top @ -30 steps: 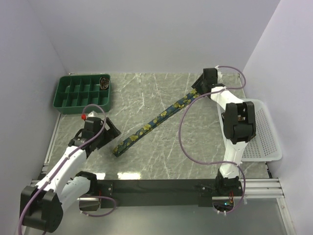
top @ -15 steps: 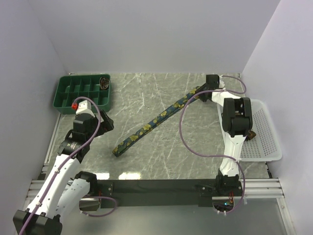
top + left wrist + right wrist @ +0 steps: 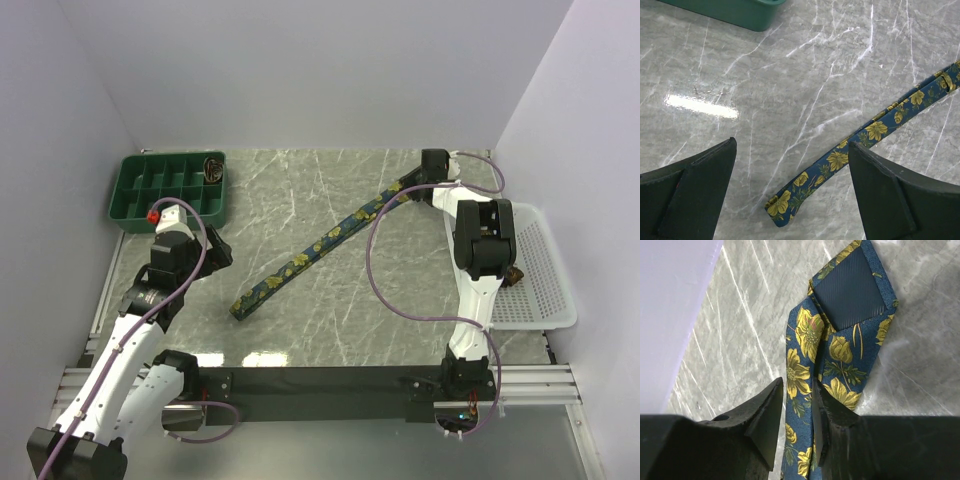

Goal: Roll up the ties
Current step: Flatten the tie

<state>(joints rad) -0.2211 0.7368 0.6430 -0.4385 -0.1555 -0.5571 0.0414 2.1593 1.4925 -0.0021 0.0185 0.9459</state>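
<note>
A dark navy tie with yellow flowers lies flat in a long diagonal across the marble table. Its narrow end points near-left, and its wide pointed end lies at the far right. My right gripper is down on the wide end. Its jaws have narrowed around one lengthwise strip of the fabric, with a small gap still showing, so it is part open. My left gripper hovers wide open above the table, left of the narrow end and holding nothing.
A green compartment tray stands at the far left with a dark rolled item in its back right cell. A white mesh basket sits at the right edge, partly behind my right arm. Walls close in the back and sides.
My right gripper has come down over the tie's wide end and its jaws have narrowed around the fabric. The left arm rose and swung back left, away from the narrow end.
</note>
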